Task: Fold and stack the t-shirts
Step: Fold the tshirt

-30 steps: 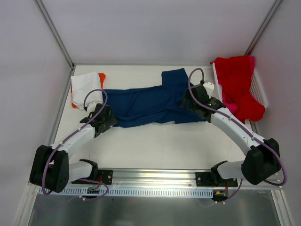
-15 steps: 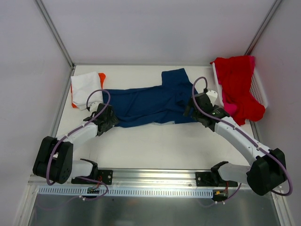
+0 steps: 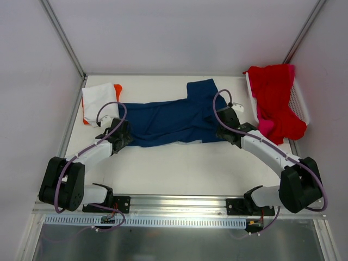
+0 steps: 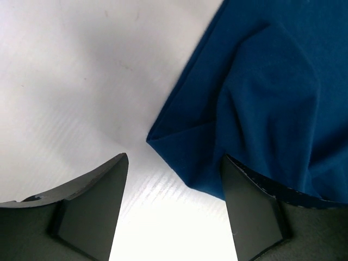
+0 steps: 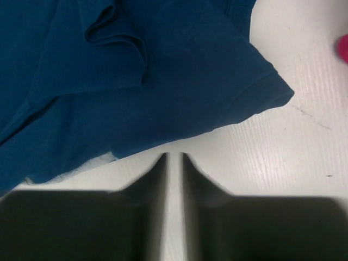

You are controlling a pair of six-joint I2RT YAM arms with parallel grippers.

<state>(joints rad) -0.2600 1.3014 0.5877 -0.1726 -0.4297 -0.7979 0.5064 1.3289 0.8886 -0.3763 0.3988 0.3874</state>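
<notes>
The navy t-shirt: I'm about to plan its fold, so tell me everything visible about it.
The navy t-shirt is wrinkled soft cloth lying left to right across the table, one sleeve pointing to the far side. Something white peeks from under its near edge. The left gripper, open, straddles its left corner; the right gripper sits short of its right hem.

No text, label, brand or number can be read in any view. The navy shirt shows only plain blue cloth on the side turned up.
</notes>
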